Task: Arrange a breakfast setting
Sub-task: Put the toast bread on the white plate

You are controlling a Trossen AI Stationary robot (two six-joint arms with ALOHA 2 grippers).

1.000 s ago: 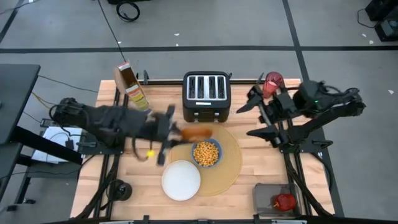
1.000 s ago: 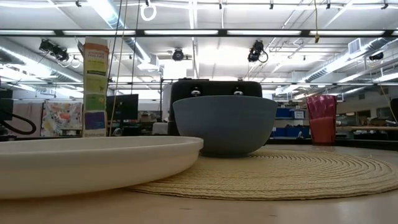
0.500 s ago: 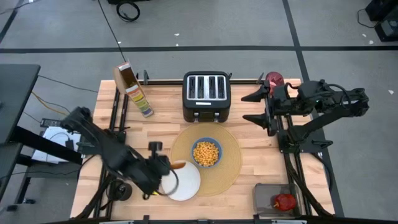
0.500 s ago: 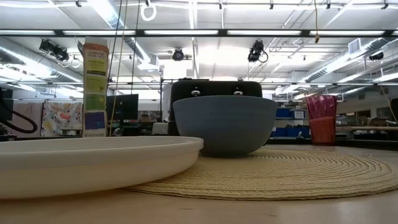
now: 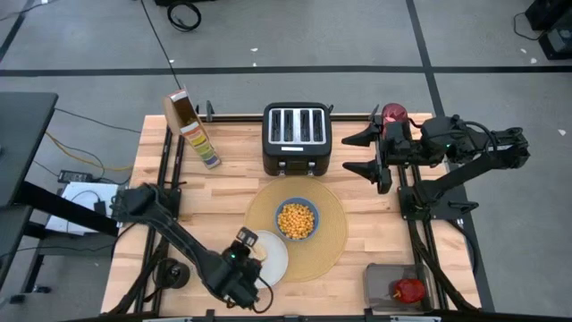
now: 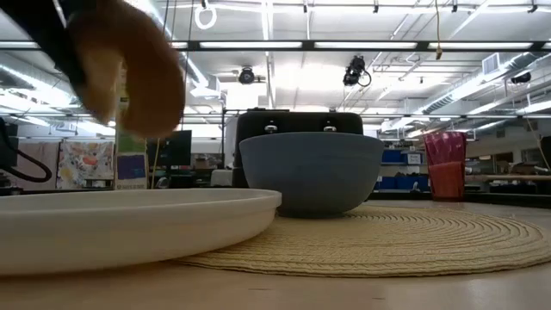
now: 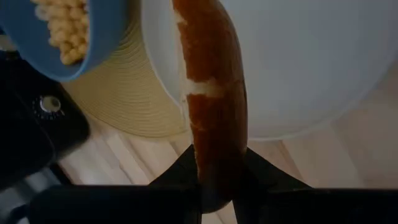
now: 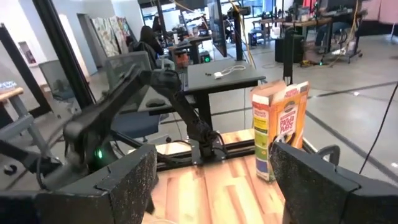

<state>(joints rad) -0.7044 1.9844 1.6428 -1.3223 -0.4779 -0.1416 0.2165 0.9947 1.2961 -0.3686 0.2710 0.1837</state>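
Tan placemat (image 5: 329, 243) centre-front of table as landmark; flat, woven, prob. grippy. White plate (image 5: 268, 254) overlaps mat's left edge: stiff, breakable. Left gripper (image 7: 217, 186) above plate, jaws pinching toast slice (image 7: 211, 99) by its lower edge; light, crumbly, so hold gently. Right gripper (image 5: 368, 152) beyond mat's far-right, jaws spread, empty.

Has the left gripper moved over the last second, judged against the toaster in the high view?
Yes. The left gripper, shut on a toast slice, has swung away from the toaster to the white plate at the table's near edge.
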